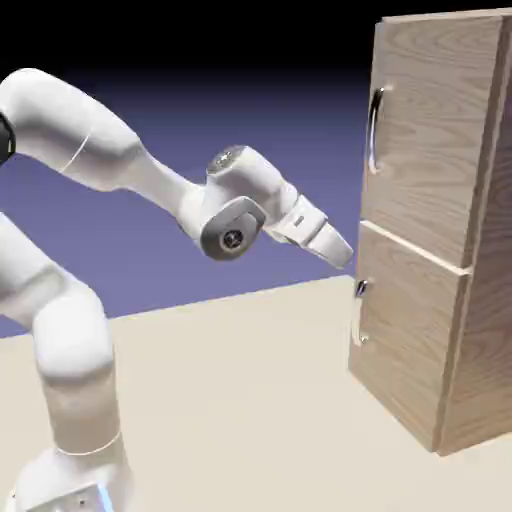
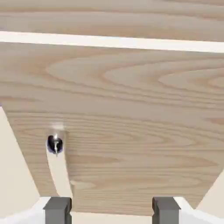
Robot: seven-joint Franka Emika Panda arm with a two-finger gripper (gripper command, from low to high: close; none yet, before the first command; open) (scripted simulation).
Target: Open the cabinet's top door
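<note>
The arm (image 1: 240, 215) is located to the exterior view's left of the cabinet (image 1: 430, 230), reaching toward it above the table (image 1: 230, 400). The fingers (image 2: 112, 210) are positioned near the cabinet's front and do not touch the top handle. In the hand view they stand apart, one at each side of the middle of the bottom edge, with nothing clamped between them.

The top door (image 1: 435, 135) forms the upper part of the cabinet's front, directly above the lower door (image 1: 405, 335). A pale horizontal gap separates the two doors. The top door lies higher than the fingers and to the exterior view's right of them. It is closed, and its face points toward the arm's side of the cabinet. Its long axis is upright.

The top handle (image 1: 376, 130), a curved silver bar, is mounted along the top door's left edge in the exterior view, with its long axis upright. The lower handle (image 1: 360, 312) is mounted upright on the lower door, below the gap. No brand, label or writing is readable on the cabinet.
</note>
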